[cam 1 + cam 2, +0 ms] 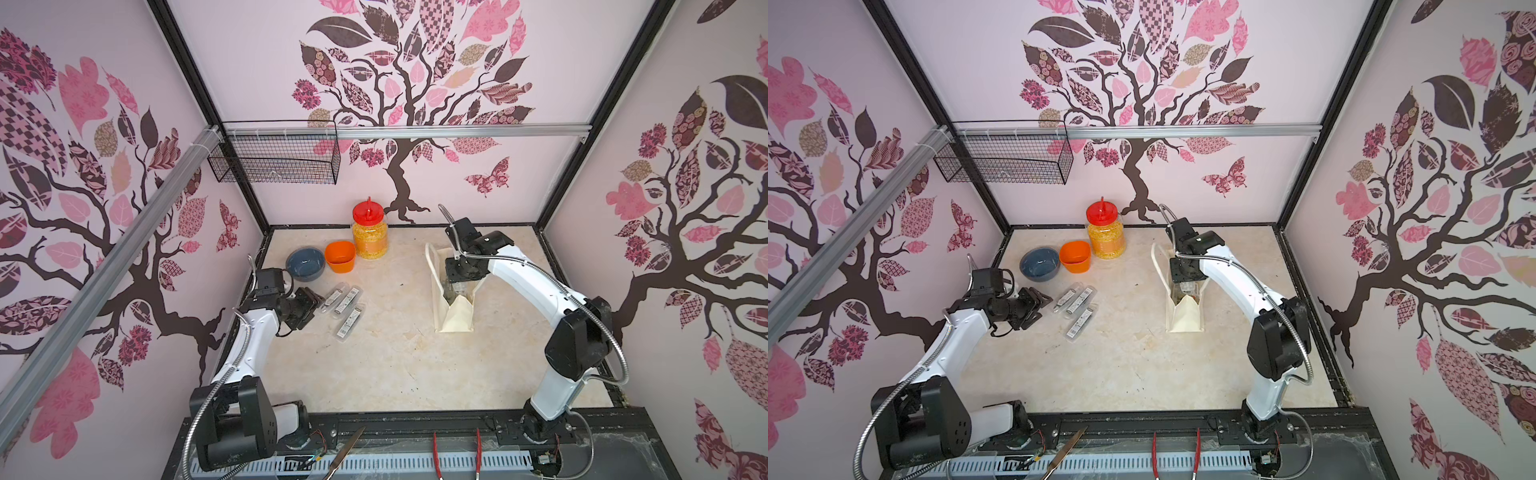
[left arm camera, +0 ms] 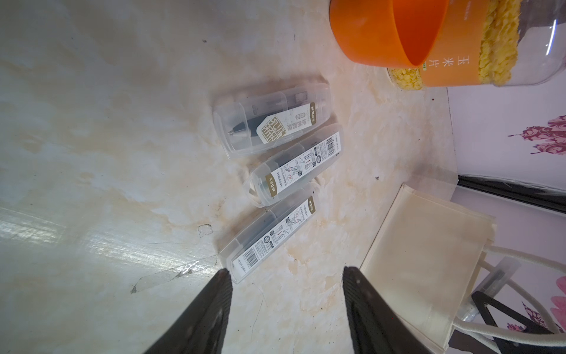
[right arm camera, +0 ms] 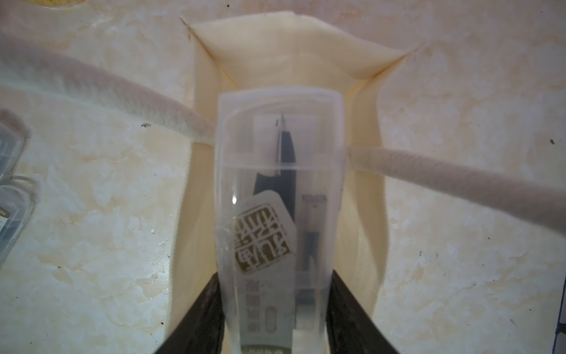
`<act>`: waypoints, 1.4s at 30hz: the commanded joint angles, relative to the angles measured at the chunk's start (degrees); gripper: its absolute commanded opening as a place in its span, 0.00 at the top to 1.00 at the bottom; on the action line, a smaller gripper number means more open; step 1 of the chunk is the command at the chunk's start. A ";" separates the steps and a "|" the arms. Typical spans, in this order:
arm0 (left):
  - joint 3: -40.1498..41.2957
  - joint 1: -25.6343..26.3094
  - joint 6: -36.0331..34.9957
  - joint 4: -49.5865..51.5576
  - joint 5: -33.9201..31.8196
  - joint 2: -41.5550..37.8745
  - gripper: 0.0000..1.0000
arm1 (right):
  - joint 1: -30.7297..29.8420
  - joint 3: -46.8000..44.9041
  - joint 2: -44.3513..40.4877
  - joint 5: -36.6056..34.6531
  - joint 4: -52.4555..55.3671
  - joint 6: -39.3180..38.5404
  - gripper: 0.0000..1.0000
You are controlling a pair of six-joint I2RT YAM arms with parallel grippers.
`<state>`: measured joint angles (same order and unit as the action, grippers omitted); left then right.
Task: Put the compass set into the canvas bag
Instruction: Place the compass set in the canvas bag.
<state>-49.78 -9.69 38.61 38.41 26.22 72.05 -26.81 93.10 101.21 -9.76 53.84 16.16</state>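
Over the bag [image 1: 457, 316], on the right of the surface [image 1: 395, 353], my right pincer [image 3: 275, 288] is clamped on the compass set [image 3: 278, 171]. Its clear case points down at the open mouth; whether the tip is below the rim I cannot tell. Both handles [image 3: 128, 104] run out to either side of the case, not across the mouth. My left pincer [image 2: 287, 271] stands apart and empty, just beside three more cases [image 2: 295, 165]. Bowl [image 1: 305, 265], cup [image 1: 340, 257] and jar [image 1: 370, 241] sit well apart from the bag.
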 commanded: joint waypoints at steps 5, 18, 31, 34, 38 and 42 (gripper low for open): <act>1.80 0.20 -0.72 -0.63 0.24 -1.65 0.38 | 0.24 -0.24 1.44 -0.79 -1.03 -0.11 0.50; 2.38 0.19 0.02 -1.12 0.41 -1.43 0.38 | 0.21 -8.74 -0.21 5.04 -0.76 1.27 0.49; 2.84 0.14 -0.73 -0.30 0.02 -1.75 0.38 | 0.18 -8.37 5.14 5.67 -2.41 1.18 0.44; 2.91 0.20 -0.98 -0.16 -0.03 -1.79 0.38 | 0.18 -8.77 4.77 5.08 -2.60 1.24 0.41; 2.67 0.14 -1.42 0.36 -0.33 -1.74 0.38 | 0.24 -6.85 2.21 3.04 -1.72 1.19 0.36; 1.67 0.18 -2.57 1.05 -1.28 -1.74 0.38 | 0.18 -0.81 -2.08 3.09 0.33 -0.08 0.31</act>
<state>-48.51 -9.69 37.80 38.70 25.93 71.22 -26.81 86.83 104.86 -5.61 52.51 16.67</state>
